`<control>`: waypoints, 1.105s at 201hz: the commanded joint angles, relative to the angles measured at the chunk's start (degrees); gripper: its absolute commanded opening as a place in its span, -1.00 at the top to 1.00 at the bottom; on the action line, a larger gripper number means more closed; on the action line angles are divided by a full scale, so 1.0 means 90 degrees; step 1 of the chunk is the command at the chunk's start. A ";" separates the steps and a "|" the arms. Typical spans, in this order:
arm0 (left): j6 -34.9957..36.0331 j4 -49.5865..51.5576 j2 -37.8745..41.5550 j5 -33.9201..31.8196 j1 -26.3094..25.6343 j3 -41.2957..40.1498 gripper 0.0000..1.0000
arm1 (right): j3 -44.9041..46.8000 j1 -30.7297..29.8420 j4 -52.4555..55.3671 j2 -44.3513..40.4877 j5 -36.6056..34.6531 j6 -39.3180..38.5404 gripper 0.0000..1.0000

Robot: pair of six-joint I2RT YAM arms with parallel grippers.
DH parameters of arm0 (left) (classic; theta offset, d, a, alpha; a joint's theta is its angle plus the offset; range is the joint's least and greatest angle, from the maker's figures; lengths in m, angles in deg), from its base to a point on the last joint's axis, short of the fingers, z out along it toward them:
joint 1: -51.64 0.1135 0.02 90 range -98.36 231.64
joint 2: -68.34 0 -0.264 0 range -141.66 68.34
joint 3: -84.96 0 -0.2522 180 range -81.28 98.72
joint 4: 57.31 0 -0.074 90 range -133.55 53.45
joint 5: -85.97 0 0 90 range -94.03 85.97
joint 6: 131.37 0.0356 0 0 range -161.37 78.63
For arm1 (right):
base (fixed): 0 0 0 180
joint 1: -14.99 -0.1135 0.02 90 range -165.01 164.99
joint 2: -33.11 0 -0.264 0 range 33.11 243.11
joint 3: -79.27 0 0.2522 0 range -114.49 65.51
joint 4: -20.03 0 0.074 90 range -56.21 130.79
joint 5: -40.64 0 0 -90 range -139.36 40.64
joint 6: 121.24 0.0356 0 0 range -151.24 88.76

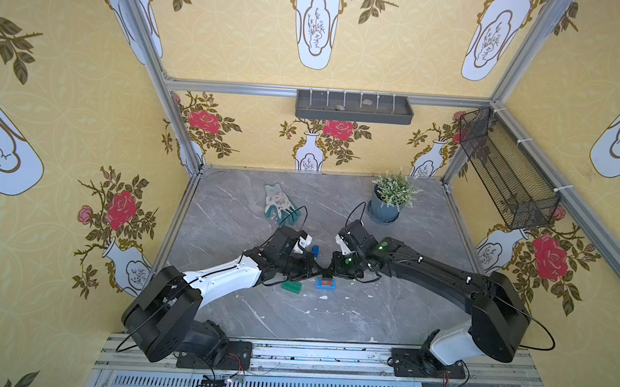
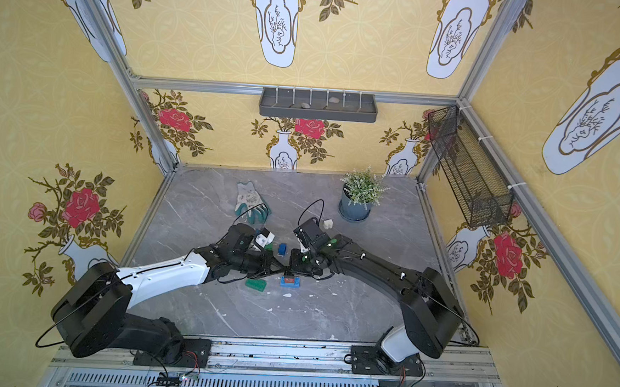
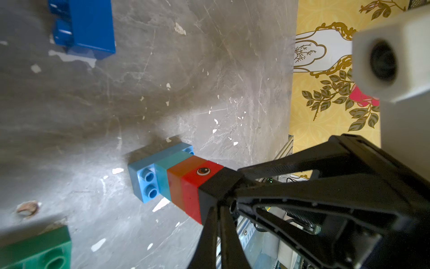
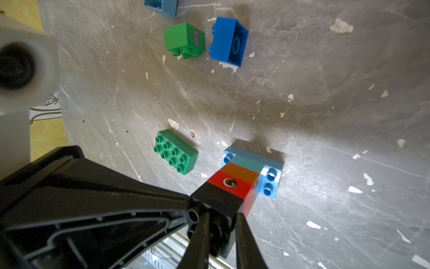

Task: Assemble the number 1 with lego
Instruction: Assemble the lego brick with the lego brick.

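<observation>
A tower [image 3: 183, 184] of bricks is set upright near the middle of the table [image 1: 367, 316], its long axis pointing straight up. It is based on a light blue long brick [image 4: 271, 179], laid flat with studs up and its length running side to side in both top views. A teal brick [image 4: 246, 161], an orange brick [image 4: 242, 173] and a red brick [image 4: 230, 184] with a printed eye are stacked on it, and a black brick [image 4: 218, 200] is set on top. The black brick is clamped between the fingers of the right gripper [image 4: 222, 217]. The left gripper [image 3: 217, 209] is seen with its fingers pressed together, empty, their tips laid against the same brick.

A green long brick [image 4: 175, 151] is laid flat just beside the tower, studs up, slanted to it. A green square brick [image 4: 184, 39] and a blue square brick [image 4: 229, 40] are tipped on their sides farther back.

Two stones [image 1: 339, 107] are held in a grey tray [image 1: 354, 116] on the back wall. A plant [image 1: 395, 188] is held in a pot [image 1: 383, 210]. What is in the wire basket [image 1: 505, 169] cannot be told.
</observation>
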 commanded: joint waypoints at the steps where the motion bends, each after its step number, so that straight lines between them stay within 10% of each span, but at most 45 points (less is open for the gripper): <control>1: 0.0158 0.0707 -0.0175 -0.0187 -0.0100 -0.0010 0.84 | 0.0101 -0.0079 0.0509 0.0158 -0.0180 -0.0080 0.62; 119: 0.0399 0.1558 -0.0395 -0.0565 -0.0345 0.0366 0.80 | -0.0106 -0.0158 0.0765 0.0297 -0.0371 -0.0220 0.69; 187: 0.0578 0.1683 0.0218 -0.0883 -0.0355 0.0669 0.46 | -0.1266 -0.0140 0.1011 -0.0409 -0.1152 -0.0523 -0.19; 222: 0.0492 0.1731 0.0907 -0.1416 -0.0336 0.0702 0.23 | -0.0658 -0.0268 0.0847 -0.1052 -0.1812 -0.0449 -0.29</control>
